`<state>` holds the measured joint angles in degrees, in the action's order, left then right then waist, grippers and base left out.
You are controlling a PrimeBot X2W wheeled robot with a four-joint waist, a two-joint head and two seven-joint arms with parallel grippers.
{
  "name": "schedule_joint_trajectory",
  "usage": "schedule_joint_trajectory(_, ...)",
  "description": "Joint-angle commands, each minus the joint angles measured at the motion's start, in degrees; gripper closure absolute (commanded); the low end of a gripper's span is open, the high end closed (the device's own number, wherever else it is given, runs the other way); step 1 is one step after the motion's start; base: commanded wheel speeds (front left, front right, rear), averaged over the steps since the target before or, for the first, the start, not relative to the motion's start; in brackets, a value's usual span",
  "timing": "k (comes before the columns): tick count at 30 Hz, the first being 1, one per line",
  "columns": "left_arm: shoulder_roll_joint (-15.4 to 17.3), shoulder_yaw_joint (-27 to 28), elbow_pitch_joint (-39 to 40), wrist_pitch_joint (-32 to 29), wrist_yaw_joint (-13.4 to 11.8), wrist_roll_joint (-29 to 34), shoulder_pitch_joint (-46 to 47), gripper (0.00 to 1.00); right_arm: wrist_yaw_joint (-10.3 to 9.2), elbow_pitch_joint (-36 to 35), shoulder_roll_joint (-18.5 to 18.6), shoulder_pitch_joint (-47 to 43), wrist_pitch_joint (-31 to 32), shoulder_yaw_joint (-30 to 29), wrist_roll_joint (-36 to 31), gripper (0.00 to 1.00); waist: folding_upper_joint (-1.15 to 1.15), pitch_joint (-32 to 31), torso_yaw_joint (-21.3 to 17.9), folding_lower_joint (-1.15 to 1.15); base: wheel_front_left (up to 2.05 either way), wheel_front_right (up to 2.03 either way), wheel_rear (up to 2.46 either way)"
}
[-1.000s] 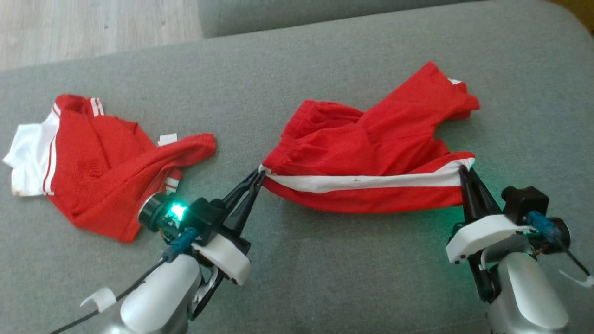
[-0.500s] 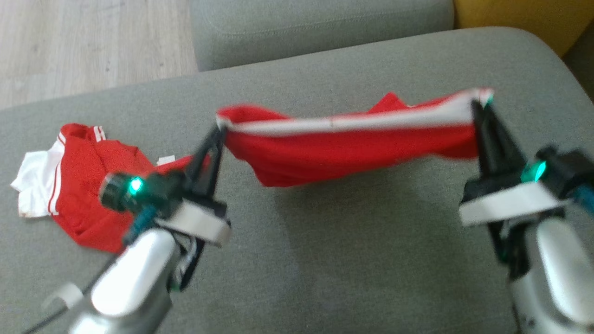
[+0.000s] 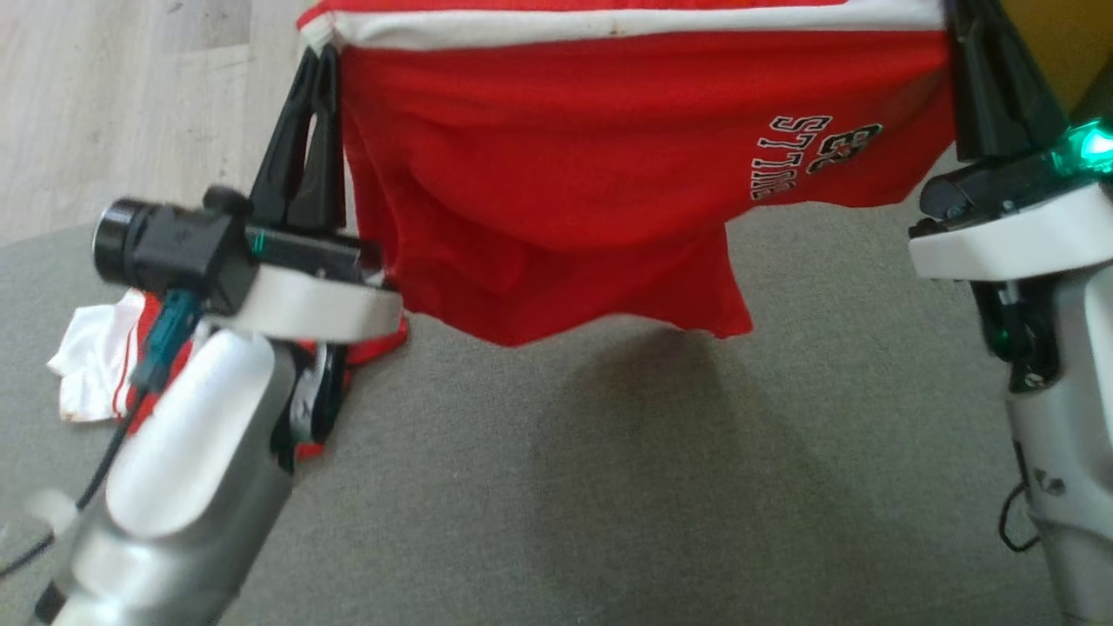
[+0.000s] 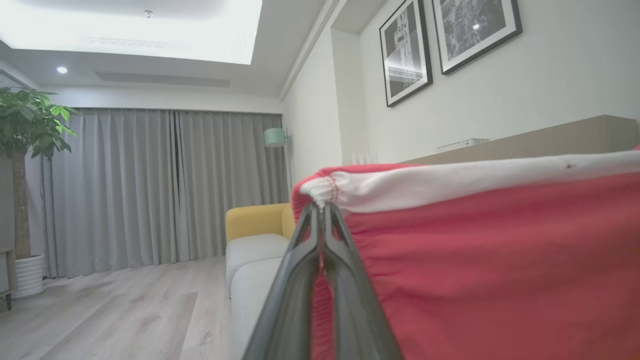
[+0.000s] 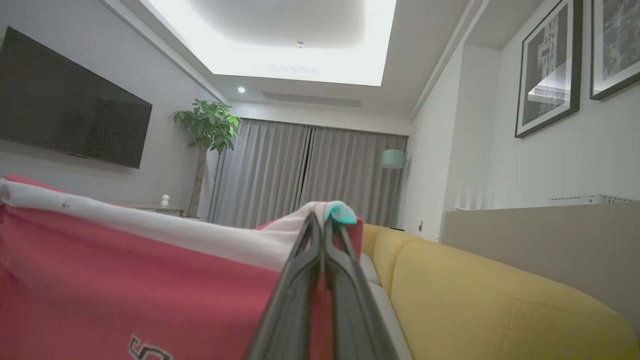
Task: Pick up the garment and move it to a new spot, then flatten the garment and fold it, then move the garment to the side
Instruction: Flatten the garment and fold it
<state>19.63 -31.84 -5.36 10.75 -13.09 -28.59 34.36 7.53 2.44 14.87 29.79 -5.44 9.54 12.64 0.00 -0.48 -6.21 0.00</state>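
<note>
Your left gripper was pinched tight on one end of the white band of the red garment, at about 10 o'clock in the head view. Its wrist view showed both fingers pressed together, with the band's stitched corner bunched at their tips. Your right gripper was clamped the same way on the band's other end, up at 1 o'clock, with a scrap of cloth poking past its tips in its own wrist view.

The garment hung between the two grips. Its long axis ran along the 9-to-3 line, the band pulled nearly straight across the top. The body drooped toward 6 o'clock, and the black-and-white lettering sat on the right half. Neither arm was the nearer one, since each held an end, so I judged that any carry or lay-down would need both to travel together and hold that span. If they closed in on each other, the band would sag and the cloth would bunch.

The lowest hem seemed to hang clear of the grey cushion, with a soft shadow under it. That bare stretch looked like room to lay the garment flat.

Further off, at 8 o'clock, a second red-and-white garment lay crumpled on the cushion, partly behind your left forearm. I would steer the drop toward 3 o'clock, away from it. Beyond, at 11 o'clock, was the wooden floor
</note>
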Motion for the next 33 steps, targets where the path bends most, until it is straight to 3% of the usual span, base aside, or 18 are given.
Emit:
schedule_joint_trajectory(1,2.52,2.41,2.51,-0.25,-0.77,0.25,1.15,1.00,-0.04,-2.50,0.64,0.52,0.54,0.53,0.48,1.00,0.00,-0.21,0.19,0.00,0.00,0.00,0.00)
schedule_joint_trajectory(11,7.55,2.38,19.34,-7.39,-7.09,1.59,-7.57,1.00,-0.04,-15.45,0.22,-9.73,7.17,-6.01,0.02,1.00,0.00,0.63,0.67,0.00,0.00,0.00,0.00)
schedule_joint_trajectory(14,9.05,1.75,22.36,-11.09,-7.64,2.19,-7.34,1.00,-0.04,-18.71,-0.07,-10.97,9.97,-6.96,-0.62,1.00,0.00,2.25,0.72,0.00,0.00,0.00,0.00)
schedule_joint_trajectory(17,9.54,1.09,21.71,-14.35,-6.53,1.98,-4.50,1.00,-0.04,-18.71,0.15,-9.48,12.64,-6.76,-0.99,1.00,0.00,4.98,0.81,0.00,0.00,0.00,0.00)
schedule_joint_trajectory(21,7.61,1.06,15.89,-17.61,-2.72,-1.29,2.90,1.00,-0.04,-12.67,2.19,-1.81,14.97,-4.78,0.44,1.00,0.00,10.63,0.77,0.00,0.00,0.00,0.00)
schedule_joint_trajectory(25,6.06,1.34,4.42,-18.50,2.06,-1.77,14.64,1.00,-0.04,-0.75,4.29,12.11,14.75,-1.94,2.88,1.00,0.00,17.22,0.37,0.00,0.00,0.00,0.00)
schedule_joint_trajectory(29,3.56,2.16,-8.34,-15.53,5.54,-0.44,27.91,1.00,-0.04,12.66,4.92,28.47,9.75,0.40,2.48,1.00,0.00,22.66,-0.01,0.00,0.00,0.00,0.00)
schedule_joint_trajectory(33,0.20,4.00,-17.95,-8.93,6.26,0.49,38.01,1.00,-0.04,23.81,3.74,40.86,1.70,-0.86,-0.18,1.00,0.00,25.47,0.22,0.00,0.00,0.00,0.00)
